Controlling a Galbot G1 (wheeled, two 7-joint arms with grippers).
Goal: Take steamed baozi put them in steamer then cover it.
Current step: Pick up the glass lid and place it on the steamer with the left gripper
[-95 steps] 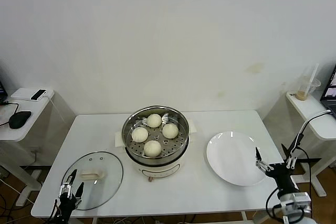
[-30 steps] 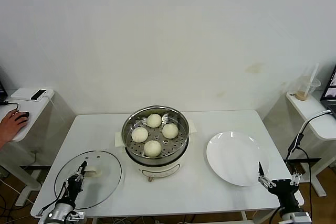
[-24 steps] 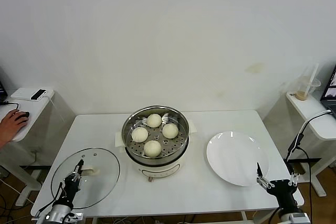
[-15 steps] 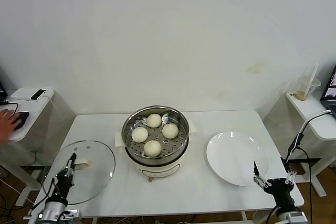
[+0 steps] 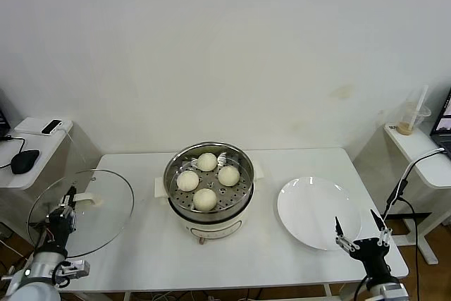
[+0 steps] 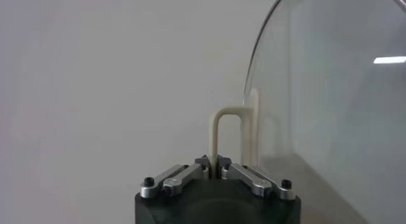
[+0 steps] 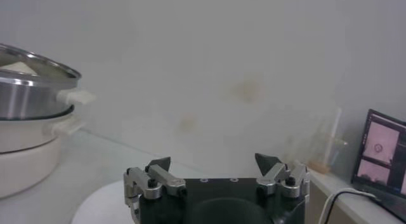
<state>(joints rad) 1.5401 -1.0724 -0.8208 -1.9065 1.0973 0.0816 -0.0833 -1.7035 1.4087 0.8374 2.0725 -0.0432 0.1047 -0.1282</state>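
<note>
Four cream-white baozi [image 5: 205, 199] lie on the perforated tray in the shiny steel steamer [image 5: 209, 209] at the table's middle; its side also shows in the right wrist view [image 7: 32, 79]. My left gripper [image 5: 63, 211] is shut on the cream-white handle [image 6: 219, 133] of the clear glass cover [image 5: 79, 213], which it holds lifted and tilted over the table's left edge. In the left wrist view the glass [image 6: 330, 98] stands on edge beside the handle. My right gripper [image 5: 358, 233] is open and empty at the table's front right, by the plate.
A flat white plate [image 5: 317, 211] lies right of the steamer. A side table [image 5: 32, 163] with a black mouse stands at the left, another with a plastic cup [image 5: 412, 119] at the right. A white wall is behind.
My left gripper closed on the cover's handle, lifted the cover off the table and carried it left and up, tilting it. My right gripper drew back toward the front edge.
</note>
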